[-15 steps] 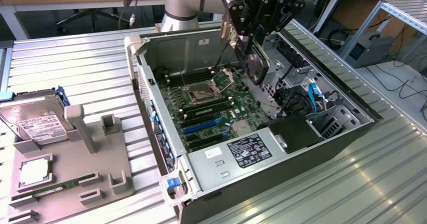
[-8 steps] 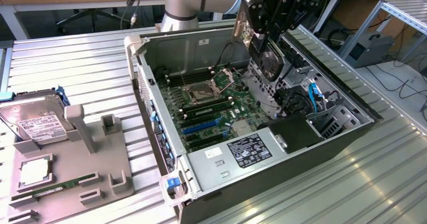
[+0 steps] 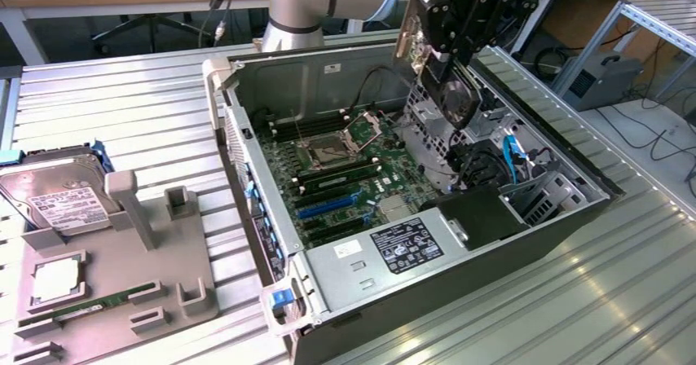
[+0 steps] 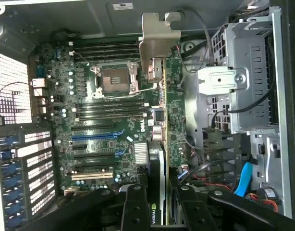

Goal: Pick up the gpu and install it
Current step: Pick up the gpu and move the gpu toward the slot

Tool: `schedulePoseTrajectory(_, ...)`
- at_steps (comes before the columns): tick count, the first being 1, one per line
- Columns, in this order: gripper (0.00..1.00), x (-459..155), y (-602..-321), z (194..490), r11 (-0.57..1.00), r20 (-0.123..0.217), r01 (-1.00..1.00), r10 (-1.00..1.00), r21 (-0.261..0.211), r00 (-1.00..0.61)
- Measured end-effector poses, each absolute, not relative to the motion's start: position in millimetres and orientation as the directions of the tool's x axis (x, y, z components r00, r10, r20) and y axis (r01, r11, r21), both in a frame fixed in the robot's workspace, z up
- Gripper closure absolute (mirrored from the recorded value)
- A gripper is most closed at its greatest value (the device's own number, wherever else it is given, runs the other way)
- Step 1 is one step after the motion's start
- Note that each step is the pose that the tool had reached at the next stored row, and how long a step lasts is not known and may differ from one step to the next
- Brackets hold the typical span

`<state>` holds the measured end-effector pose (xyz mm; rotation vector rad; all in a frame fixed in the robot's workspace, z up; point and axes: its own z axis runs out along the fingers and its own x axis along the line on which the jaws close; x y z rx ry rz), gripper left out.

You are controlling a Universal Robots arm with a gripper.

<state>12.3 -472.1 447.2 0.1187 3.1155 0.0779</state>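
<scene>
Above the open computer case, toward the exterior view's right, the end effector hangs from the arm with the gpu clamped between its fingers, so it stands narrow, closed on the card's thickness. The gpu is in the air, clear of the motherboard, standing on edge with its black body pointing down into the case beside the metal drive cage. In the wrist view the end effector shows one black finger on each side of the gpu, and the card runs away from the camera to its silver bracket at the far end, over the board just beside the cpu socket. The drive cage lies on the card's other side, with a blue cable near it. In the exterior view the case lies on its side on the ribbed metal table, with the power supply at its near end and a blue expansion slot bare on the board. At the exterior view's left a grey fixture tray holds a silver hard drive, a processor chip and a green memory stick, all well apart from the end effector.
</scene>
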Motion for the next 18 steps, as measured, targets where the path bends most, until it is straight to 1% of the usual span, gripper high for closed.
schedulePoseTrajectory(5,0.73,33.6,-472.1,447.2,0.996,-0.02,0.076,0.077,0.051,-0.997)
schedulePoseTrajectory(18,0.73,41.3,-472.2,447.2,0.996,-0.02,0.068,0.069,0.051,-0.997)
